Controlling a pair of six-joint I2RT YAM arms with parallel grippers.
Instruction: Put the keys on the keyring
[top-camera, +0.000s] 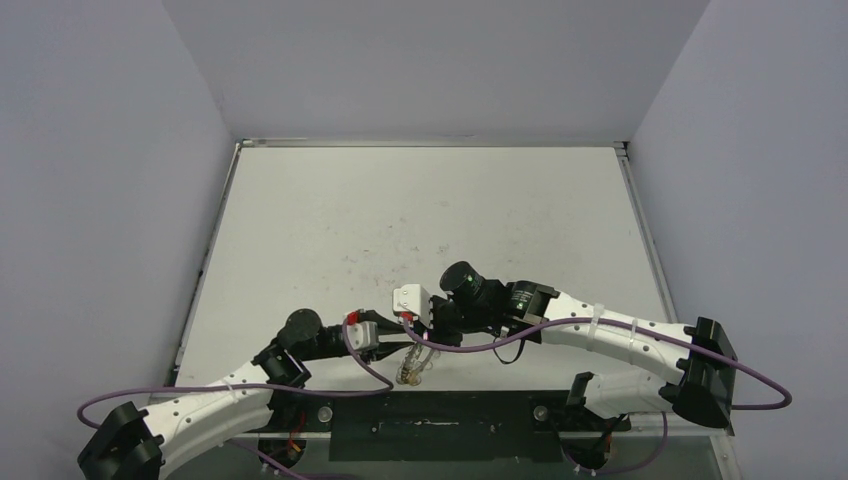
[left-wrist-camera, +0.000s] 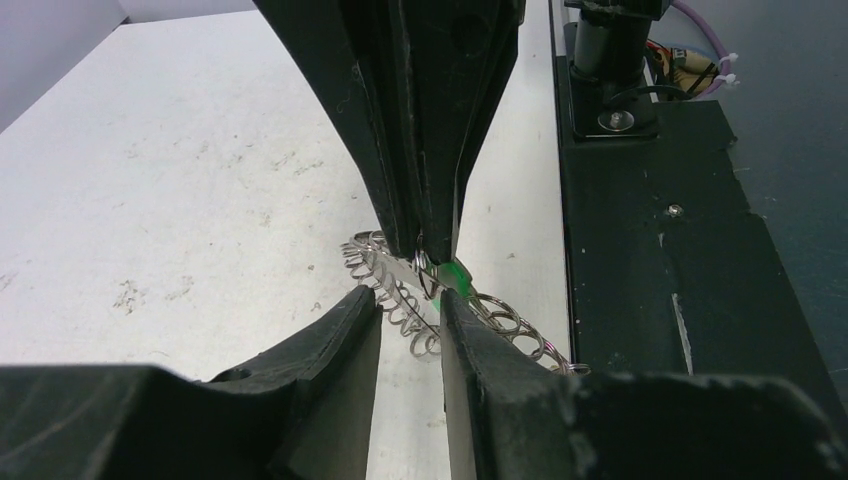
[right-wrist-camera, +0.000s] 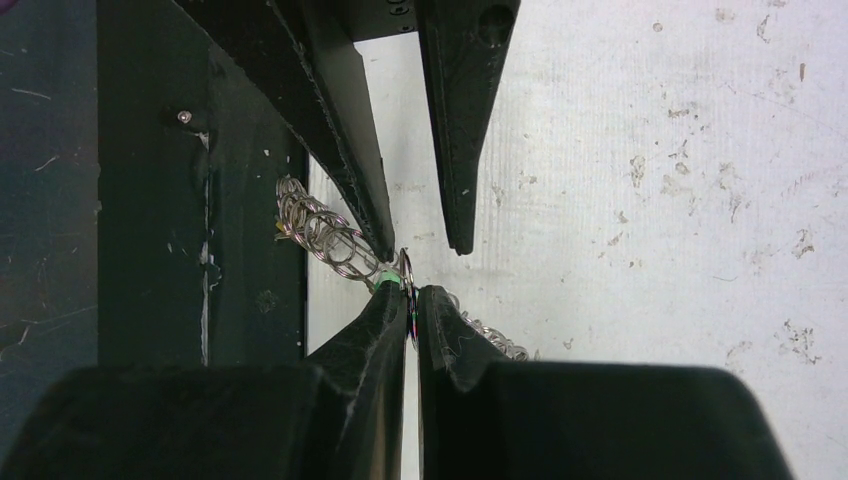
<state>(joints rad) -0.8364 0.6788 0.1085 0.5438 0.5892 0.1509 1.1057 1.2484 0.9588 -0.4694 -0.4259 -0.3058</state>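
Ring is at the worktop near edge, mid-span, seen edge-on and slanting between both grippers. Right gripper is clenched on the ring. Left gripper is parted astride the ring, with no grip seen. The right wrist view shows that gap; the top view hides the key. No yellow key seen.

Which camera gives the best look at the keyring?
Left wrist: the keyring curves across, its loops sharp. Right wrist shows loops either side of the right hand; the top view shows the keyring small but clear.
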